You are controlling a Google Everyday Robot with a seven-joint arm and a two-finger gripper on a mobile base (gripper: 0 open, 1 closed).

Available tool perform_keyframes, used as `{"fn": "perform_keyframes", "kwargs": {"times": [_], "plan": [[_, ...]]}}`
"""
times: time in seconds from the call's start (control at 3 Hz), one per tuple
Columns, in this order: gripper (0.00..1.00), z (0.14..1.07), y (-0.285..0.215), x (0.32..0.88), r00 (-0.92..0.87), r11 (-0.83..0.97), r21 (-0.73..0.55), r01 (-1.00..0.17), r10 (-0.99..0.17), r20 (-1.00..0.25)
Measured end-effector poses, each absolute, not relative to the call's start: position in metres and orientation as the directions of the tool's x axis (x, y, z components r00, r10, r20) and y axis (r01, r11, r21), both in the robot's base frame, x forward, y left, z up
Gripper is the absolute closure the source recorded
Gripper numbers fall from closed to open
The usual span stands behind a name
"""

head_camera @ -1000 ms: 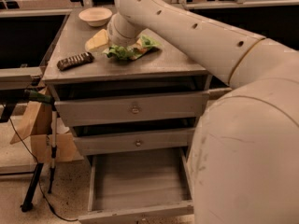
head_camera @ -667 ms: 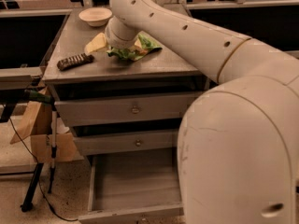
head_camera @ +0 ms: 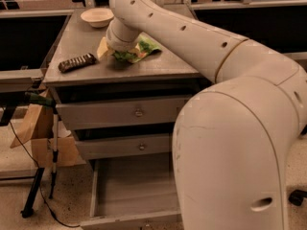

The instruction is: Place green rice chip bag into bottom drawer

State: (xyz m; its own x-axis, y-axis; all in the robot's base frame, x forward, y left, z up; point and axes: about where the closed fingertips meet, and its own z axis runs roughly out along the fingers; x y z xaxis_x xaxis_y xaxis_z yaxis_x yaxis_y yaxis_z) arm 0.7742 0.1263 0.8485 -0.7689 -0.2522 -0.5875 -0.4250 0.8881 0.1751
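- The gripper point(head_camera: 123, 51) sits on the green rice chip bag point(head_camera: 145, 47) at mid-desk; whether it has a hold cannot be told.
- Best course, by judgement: secure the crumpled foil, lift it clear of the front edge, then lower it into the open bottom drawer point(head_camera: 132, 191).
- Counted: one bag, one bowl point(head_camera: 97, 17), one dark bar point(head_camera: 76, 62), three drawers.
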Motion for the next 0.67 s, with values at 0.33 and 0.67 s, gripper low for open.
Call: {"fn": "perform_keyframes", "kwargs": {"times": [0.33,0.67], "plan": [[0.64,0.8533,0.1263,0.7742,-0.769,0.888,0.175,-0.425,-0.252,-0.588],[0.87,0.8572,0.1186,0.7684,-0.756,0.894,0.131,-0.428,-0.275,-0.593]]}}
